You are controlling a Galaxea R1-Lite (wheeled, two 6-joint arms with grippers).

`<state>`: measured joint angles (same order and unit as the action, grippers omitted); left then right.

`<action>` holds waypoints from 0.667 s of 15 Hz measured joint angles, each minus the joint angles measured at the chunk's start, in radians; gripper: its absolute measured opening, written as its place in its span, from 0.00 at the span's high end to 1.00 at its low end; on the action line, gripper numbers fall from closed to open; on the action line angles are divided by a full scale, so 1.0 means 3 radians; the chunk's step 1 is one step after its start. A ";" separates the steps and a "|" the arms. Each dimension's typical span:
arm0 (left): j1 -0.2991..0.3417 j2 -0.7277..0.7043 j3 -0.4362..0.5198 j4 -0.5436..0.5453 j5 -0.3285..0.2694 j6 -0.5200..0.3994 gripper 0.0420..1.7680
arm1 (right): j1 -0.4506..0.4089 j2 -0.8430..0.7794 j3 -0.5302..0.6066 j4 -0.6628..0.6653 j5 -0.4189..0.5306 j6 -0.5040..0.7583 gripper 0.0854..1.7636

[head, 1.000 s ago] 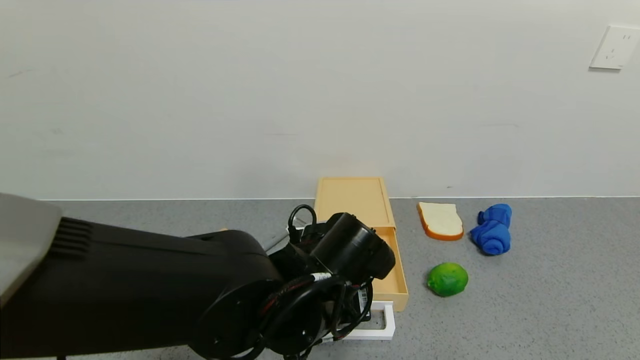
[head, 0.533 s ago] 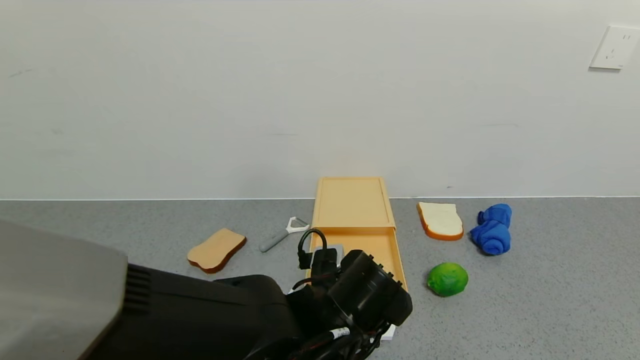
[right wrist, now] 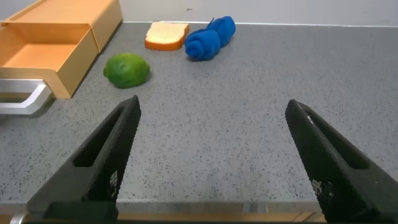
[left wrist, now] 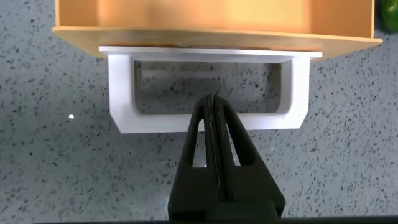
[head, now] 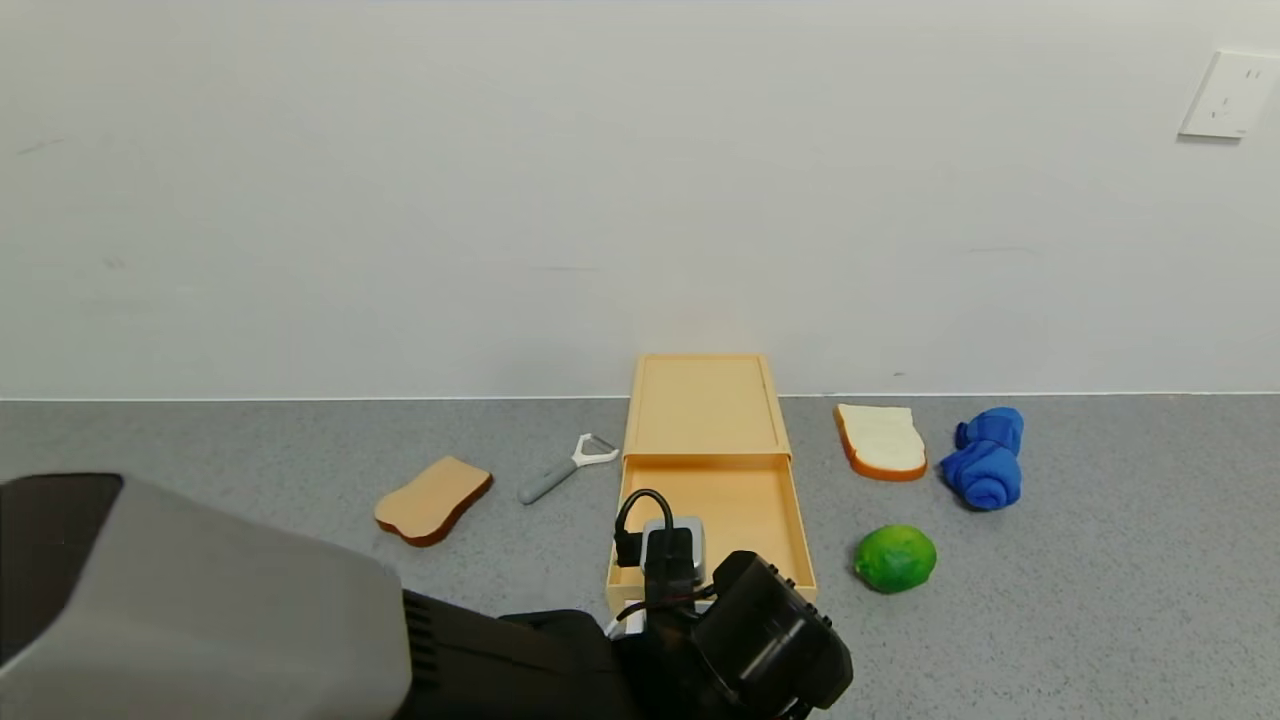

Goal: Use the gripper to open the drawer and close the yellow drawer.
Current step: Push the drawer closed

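Observation:
The pale yellow drawer (head: 760, 500) is pulled out of its flat box (head: 705, 400) and looks empty. My left arm (head: 740, 640) reaches in from the near side and hides the drawer's front in the head view. In the left wrist view my left gripper (left wrist: 211, 99) is shut, and its tip overlaps the front bar of the white loop handle (left wrist: 118, 93) and pokes into the loop. The drawer's front (left wrist: 211, 34) lies just beyond. My right gripper (right wrist: 212, 104) is open and empty over the counter, right of the drawer (right wrist: 43, 53).
A green lime (head: 895, 558) lies right of the drawer, with a white bread slice (head: 880, 440) and a blue cloth (head: 985, 460) behind it. A tan bread slice (head: 432, 498) and a peeler (head: 565, 470) lie to the left. The wall stands close behind the box.
My left arm has drawn back toward me and lower, uncovering the drawer's inside, the peeler and the tan bread slice. The drawer stays pulled out.

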<state>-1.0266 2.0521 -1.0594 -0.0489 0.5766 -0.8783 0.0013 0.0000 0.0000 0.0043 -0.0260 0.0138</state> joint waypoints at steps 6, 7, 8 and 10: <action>-0.0006 0.0067 -0.0038 -0.0015 -0.0021 -0.0009 0.96 | 0.0000 0.0003 0.0000 0.0001 0.0000 0.0000 0.03; -0.0004 0.0079 -0.0049 -0.0015 -0.0028 -0.0007 0.96 | 0.0000 0.0003 0.0000 0.0001 0.0000 -0.0001 0.03; 0.0000 0.0090 -0.0056 -0.0015 -0.0037 -0.0006 0.96 | 0.0000 0.0003 0.0000 0.0000 0.0000 -0.0001 0.03; 0.0014 0.0113 -0.0075 -0.0011 -0.0069 -0.0005 0.96 | 0.0000 0.0004 0.0000 0.0000 0.0001 -0.0001 0.03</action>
<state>-1.0223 2.0860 -1.0819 -0.0523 0.5560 -0.8798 0.0013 0.0013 0.0000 0.0043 -0.0257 0.0134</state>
